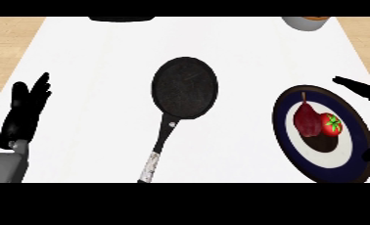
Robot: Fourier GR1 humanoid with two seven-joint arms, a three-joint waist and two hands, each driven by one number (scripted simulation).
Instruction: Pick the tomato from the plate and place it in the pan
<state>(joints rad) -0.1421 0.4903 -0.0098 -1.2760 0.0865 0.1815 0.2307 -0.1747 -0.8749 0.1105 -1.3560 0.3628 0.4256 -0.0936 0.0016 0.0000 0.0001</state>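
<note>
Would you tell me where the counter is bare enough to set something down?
Bare counter lies between the left hand and the pan, and between pan and plate. The plate is crowded: tomato beside a dark red pear.

- You see a red tomato (332, 124) with a green stem top.
- Beside it, a dark red pear (307, 118).
- Your plate (289, 143) shows a dark navy rim, white ring, dark brown centre.
- Your pan (185, 89) is black, with a speckled silver handle end.
- The counter (94, 97) is white.
</note>
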